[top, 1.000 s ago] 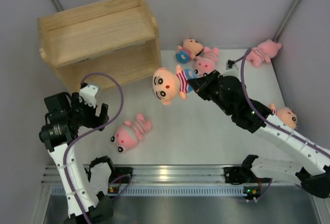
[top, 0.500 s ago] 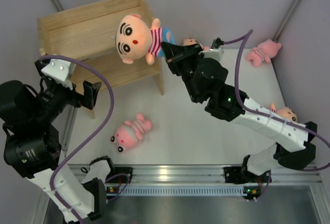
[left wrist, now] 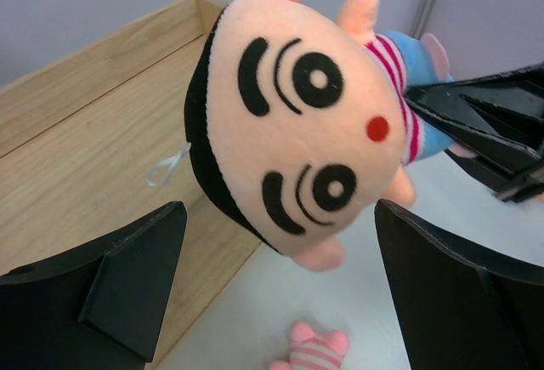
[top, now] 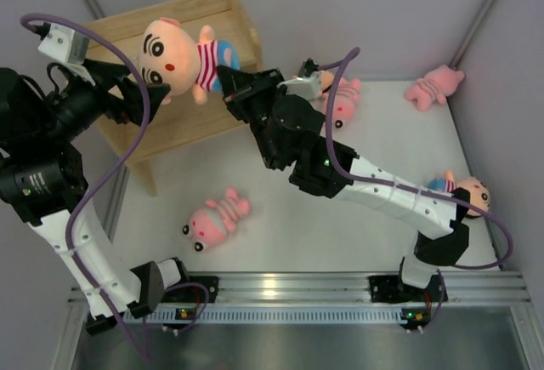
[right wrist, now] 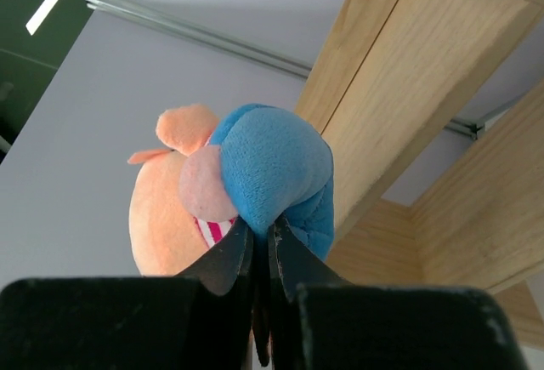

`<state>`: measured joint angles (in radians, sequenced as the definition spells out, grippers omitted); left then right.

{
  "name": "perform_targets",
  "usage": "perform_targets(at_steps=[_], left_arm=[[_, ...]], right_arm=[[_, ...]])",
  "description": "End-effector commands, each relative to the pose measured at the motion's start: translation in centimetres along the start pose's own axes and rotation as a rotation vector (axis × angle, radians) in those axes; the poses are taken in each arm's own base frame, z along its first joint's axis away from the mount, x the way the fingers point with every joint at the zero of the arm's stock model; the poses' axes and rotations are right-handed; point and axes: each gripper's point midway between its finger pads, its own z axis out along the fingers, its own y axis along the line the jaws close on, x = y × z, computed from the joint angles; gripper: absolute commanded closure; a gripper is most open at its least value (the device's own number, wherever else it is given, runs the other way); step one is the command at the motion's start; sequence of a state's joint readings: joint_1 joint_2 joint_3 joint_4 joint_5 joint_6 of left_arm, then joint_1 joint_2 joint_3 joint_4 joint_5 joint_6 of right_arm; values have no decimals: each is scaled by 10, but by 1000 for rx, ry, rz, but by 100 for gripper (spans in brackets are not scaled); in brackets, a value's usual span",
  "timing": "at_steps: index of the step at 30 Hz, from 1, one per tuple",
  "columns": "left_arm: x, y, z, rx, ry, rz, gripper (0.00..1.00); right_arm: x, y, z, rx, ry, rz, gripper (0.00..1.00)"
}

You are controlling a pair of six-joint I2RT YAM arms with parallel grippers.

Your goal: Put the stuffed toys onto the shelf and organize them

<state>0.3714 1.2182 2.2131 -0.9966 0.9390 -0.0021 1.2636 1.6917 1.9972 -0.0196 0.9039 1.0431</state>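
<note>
My right gripper (top: 228, 81) is shut on the blue pants (right wrist: 272, 166) of a peach big-headed doll (top: 170, 51) and holds it in the air over the wooden shelf (top: 204, 123), head pointing left. In the right wrist view the jaws (right wrist: 262, 251) pinch the pants fabric. My left gripper (top: 140, 93) is raised beside the shelf, open and empty. In the left wrist view the doll's face (left wrist: 297, 132) hangs just ahead of its gap (left wrist: 280, 293), not touched. A pink pig (top: 217, 219) lies on the table, also seen in the left wrist view (left wrist: 310, 349).
A second pig (top: 433, 87) lies at the back right. A third pig (top: 344, 102) and a doll (top: 316, 71) lie at the back middle, partly behind my right arm. Another doll (top: 469, 190) lies at the right edge. The shelf's wood fills the right side of the right wrist view (right wrist: 425, 64).
My right arm has carried the doll up and left, from over the table to over the shelf. My left arm has risen and turned toward the doll, still open.
</note>
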Motion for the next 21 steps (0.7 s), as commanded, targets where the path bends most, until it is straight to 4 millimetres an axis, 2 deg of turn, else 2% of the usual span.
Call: perform_targets(at_steps=[1, 3, 5, 6, 7, 9, 10, 11, 13, 14, 15, 16, 17, 19, 20, 21], left_arm=[[-24, 7, 9, 11, -71, 16, 1], [-23, 25, 17, -30, -71, 2, 3], [-20, 31, 22, -23, -61, -12, 10], [-19, 33, 25, -17, -57, -21, 17], [-16, 38, 30, -13, -50, -34, 34], [-18, 45, 34, -29, -56, -33, 63], [-15, 52, 39, -33, -50, -39, 87], [-18, 57, 41, -51, -58, -31, 99], [-16, 70, 50, -72, -55, -36, 100], [-15, 76, 56, -80, -53, -31, 100], [-15, 82, 62, -104, -53, -23, 100], [-11, 91, 73, -112, -42, -21, 100], [-9, 97, 82, -140, -36, 4, 100], [-7, 103, 95, -152, -28, 39, 100], [-1, 111, 105, -154, -10, 67, 100], [2, 111, 114, -155, -3, 82, 100]], right_arm=[[-1, 35, -6, -75, -6, 102, 100], [4, 37, -7, -86, 11, 116, 100], [14, 37, -6, -94, 30, 120, 100], [14, 38, -6, -99, 30, 129, 100], [19, 38, -6, -102, 40, 128, 100], [24, 39, -5, -109, 52, 125, 100], [28, 36, -3, -107, 53, 109, 100], [29, 36, -3, -106, 54, 106, 100], [30, 33, -2, -105, 50, 94, 100], [31, 32, -2, -110, 51, 84, 96], [33, 31, -2, -120, 53, 50, 81], [34, 37, -3, -148, 60, 48, 69], [35, 36, -2, -158, 60, 5, 49], [37, 37, -3, -171, 72, -37, 36], [37, 34, -4, -167, 74, -62, 33], [29, 35, -6, -168, 66, -85, 31]])
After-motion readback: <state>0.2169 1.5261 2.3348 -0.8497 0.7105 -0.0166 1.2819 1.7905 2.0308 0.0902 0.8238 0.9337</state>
